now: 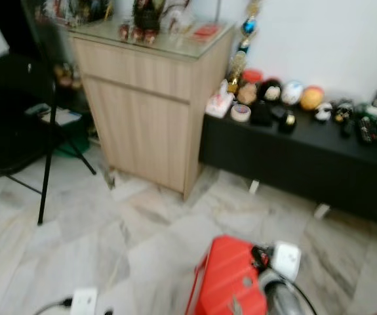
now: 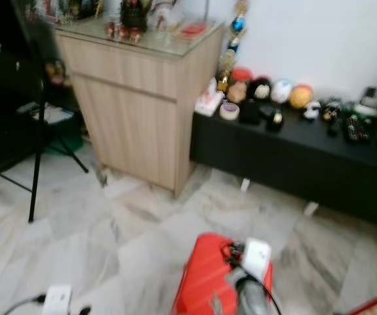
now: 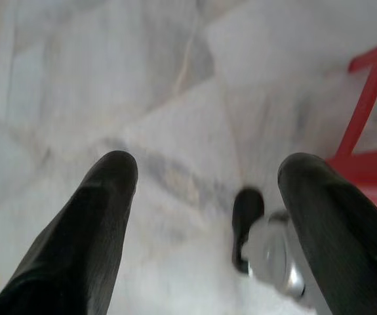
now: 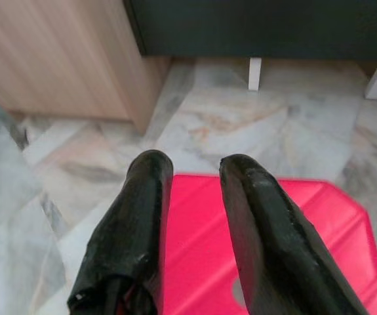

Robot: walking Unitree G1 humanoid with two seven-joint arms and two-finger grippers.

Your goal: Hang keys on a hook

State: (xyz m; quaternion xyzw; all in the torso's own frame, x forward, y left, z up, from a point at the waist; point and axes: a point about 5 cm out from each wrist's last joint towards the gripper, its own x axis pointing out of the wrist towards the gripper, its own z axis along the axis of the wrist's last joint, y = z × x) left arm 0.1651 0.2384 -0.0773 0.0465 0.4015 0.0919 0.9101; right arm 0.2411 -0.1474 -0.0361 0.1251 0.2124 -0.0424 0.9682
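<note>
Floor (image 1: 142, 230): pale grey marble tile with darker veining, running from the left wall area across to the far right. White wall (image 1: 332, 46) behind the furniture.

Far left: a black folding chair (image 1: 18, 144) stands on the tile, thin legs splayed. Behind it, dark clutter on the floor that is too blurred to identify.

Centre left: a light wood cabinet (image 1: 149, 111) with a glass top carrying small ornaments (image 1: 137, 31), blurred. It stands flush against the low black tabletop (image 1: 306, 157) to its right.

That tabletop carries a row of small round items, a tape roll (image 1: 240, 113) and an orange ball (image 1: 311, 98) among them, then dark gadgets toward the right end. A gold and blue trophy stands on its left end.

Foreground: a red plastic stool (image 1: 231, 279) sits on the tile directly below the robot, between it and the furniture. The white box with a black cable at lower left is the camera on the left gripper.

Left claw (image 3: 201, 190): fingers well apart, nothing between them, pointed down at the tile.

Right claw (image 4: 195, 174): fingers a narrow gap apart, nothing gripped, hanging over the red stool.

Keys and hook: I cannot make out either from where things stand; the blur may be hiding them.
</note>
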